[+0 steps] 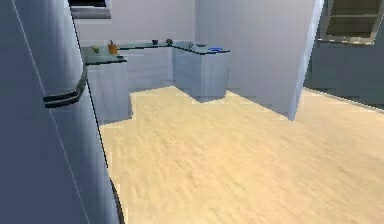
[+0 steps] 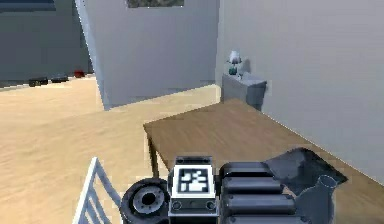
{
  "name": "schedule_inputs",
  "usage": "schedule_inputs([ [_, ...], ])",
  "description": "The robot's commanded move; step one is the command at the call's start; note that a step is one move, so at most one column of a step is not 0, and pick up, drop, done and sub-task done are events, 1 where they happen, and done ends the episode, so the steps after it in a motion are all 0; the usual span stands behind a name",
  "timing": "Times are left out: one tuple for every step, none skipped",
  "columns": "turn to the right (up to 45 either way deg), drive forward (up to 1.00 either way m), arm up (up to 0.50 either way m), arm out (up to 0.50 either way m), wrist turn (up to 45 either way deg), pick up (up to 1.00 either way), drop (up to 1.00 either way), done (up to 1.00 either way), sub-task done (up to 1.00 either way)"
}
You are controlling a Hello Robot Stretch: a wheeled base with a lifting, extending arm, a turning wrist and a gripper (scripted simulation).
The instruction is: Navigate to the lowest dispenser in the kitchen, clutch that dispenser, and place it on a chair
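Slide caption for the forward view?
Kitchen counters ahead across pale wood floor, tall grey appliance close at the view's left.

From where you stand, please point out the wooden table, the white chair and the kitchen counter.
wooden table [image 2: 225, 130], arm side view, bare part of its top
white chair [image 2: 95, 192], arm side view, a slat of its back
kitchen counter [image 1: 212, 72], forward view, its front panel

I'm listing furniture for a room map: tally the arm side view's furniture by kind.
Wooden table: 1
Small grey cabinet: 1
White chair: 1
Total: 3
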Motion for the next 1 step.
schedule_inputs([
  [-12.0,0.00,0.00,0.00,0.0,0.00,0.00,0.00,0.00],
])
